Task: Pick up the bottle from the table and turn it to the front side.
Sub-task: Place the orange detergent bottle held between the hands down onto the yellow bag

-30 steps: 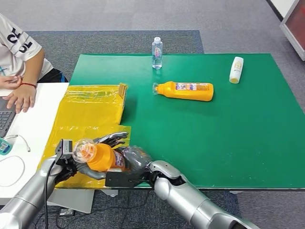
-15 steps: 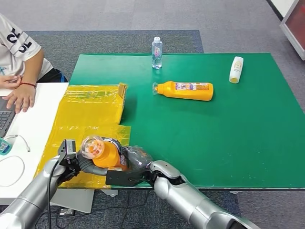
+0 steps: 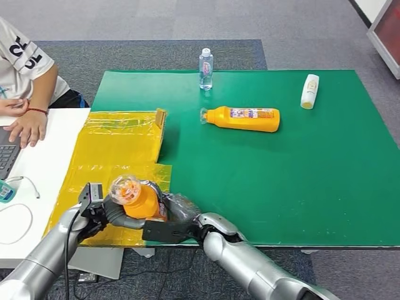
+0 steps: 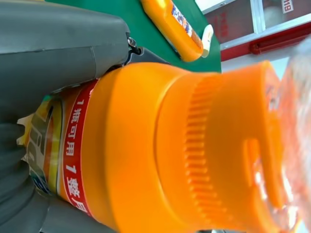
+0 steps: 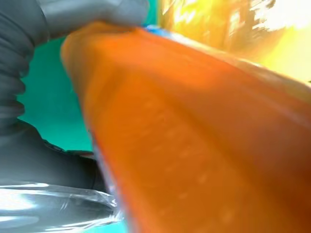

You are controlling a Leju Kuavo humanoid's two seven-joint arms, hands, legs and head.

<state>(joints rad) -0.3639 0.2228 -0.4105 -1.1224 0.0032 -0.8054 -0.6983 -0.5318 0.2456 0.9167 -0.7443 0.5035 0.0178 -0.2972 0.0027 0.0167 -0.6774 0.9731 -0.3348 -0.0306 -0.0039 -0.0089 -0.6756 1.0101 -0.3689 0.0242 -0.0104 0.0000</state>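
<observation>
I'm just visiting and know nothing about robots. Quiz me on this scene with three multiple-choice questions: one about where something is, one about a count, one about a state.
1. Where does the clear water bottle stand?
A. far edge of the green mat
B. on the yellow bags
C. on the floor

2. How many orange bottles are there?
A. one
B. two
C. three

3. The orange bottle on the mat is
A. upright
B. lying on its side
C. held

Answers: 1 A, it stands at the mat's far edge. 2 B, one lies on the mat, the held orange bottle is gripped by the left hand and right hand. 3 B, it lies flat, untouched.

Red band on held orange bottle point(image 4: 154, 145): "1瓶可用1整", rest cut off.
</observation>
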